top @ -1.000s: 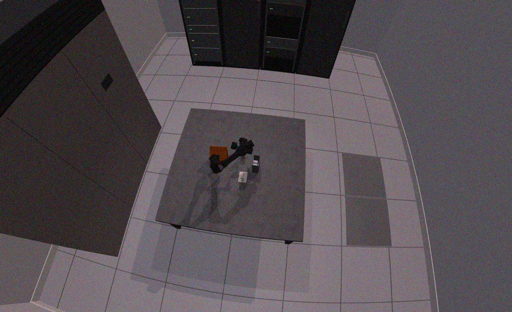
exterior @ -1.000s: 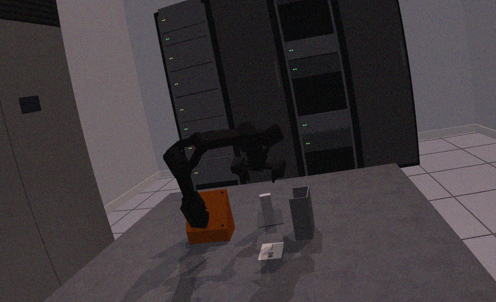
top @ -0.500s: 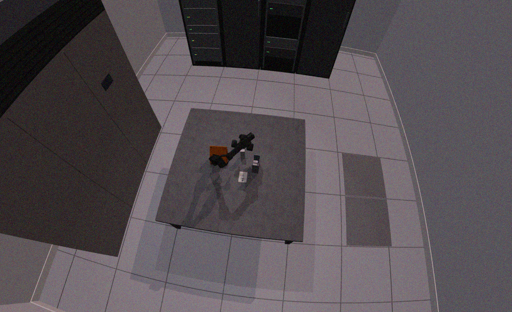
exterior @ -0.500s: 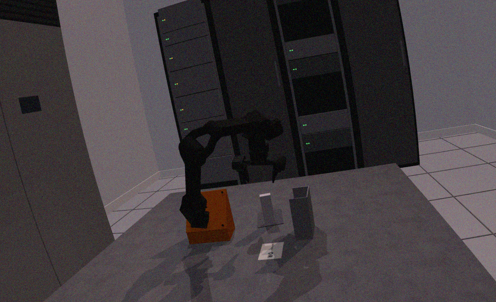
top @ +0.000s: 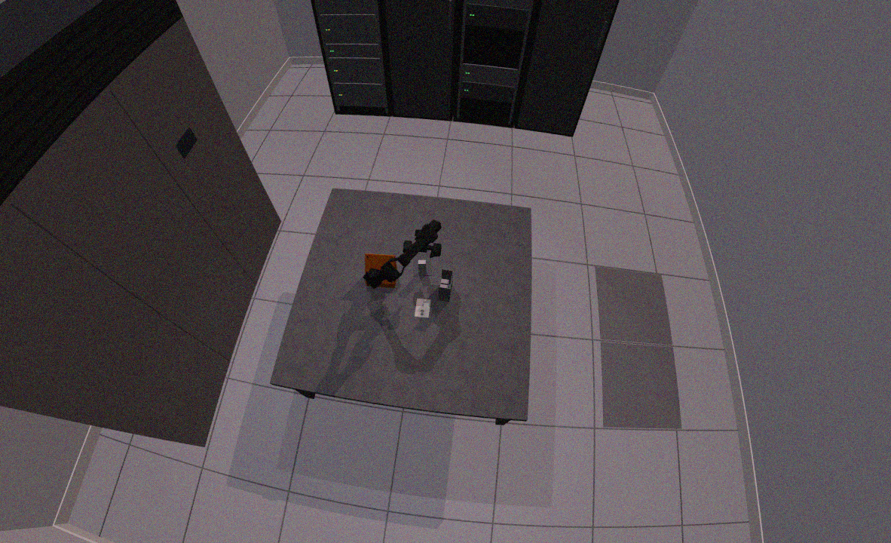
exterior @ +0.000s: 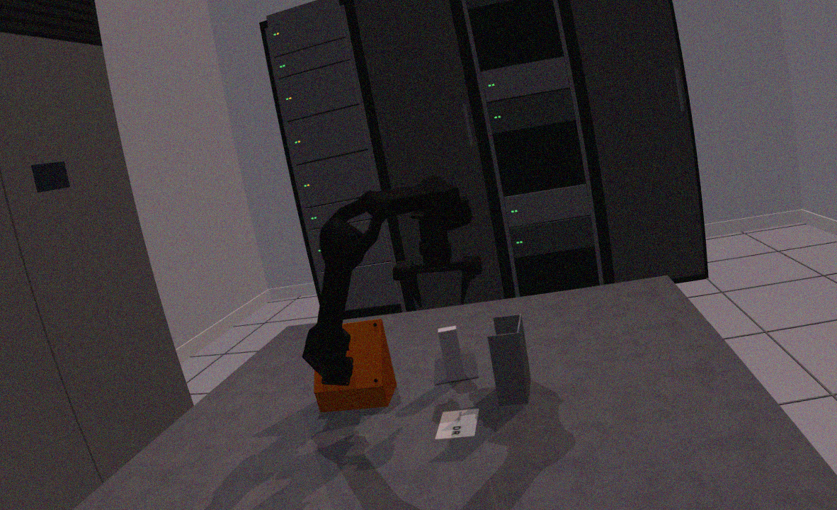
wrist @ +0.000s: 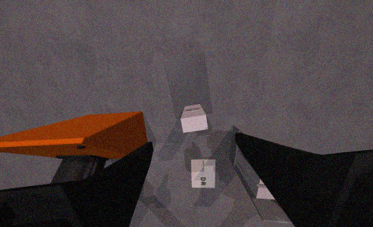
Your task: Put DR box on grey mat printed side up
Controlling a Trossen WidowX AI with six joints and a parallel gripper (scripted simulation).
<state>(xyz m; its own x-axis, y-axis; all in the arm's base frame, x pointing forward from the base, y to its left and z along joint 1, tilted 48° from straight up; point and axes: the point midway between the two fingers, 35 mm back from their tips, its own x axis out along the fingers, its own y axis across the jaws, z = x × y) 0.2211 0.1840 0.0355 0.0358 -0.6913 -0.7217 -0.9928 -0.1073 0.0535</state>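
Wrist view: the upright white box (top: 421,265) (exterior: 449,346) (wrist: 194,122) stands beyond the fingers (top: 436,250) (exterior: 413,291), which are wide apart, gripping nothing.

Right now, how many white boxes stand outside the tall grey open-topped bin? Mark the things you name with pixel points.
1: a slim white box (top: 421,262) (exterior: 450,346) (wrist: 194,123), upright between the orange block (top: 387,260) (exterior: 369,355) (wrist: 117,129) and the grey bin (top: 445,294) (exterior: 509,370) (wrist: 269,209). Others could be hidden.

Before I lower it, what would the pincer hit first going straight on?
Probably the upright white box, which the open pincer frames in the wrist view; depth is unclear, so it might pass beside it.
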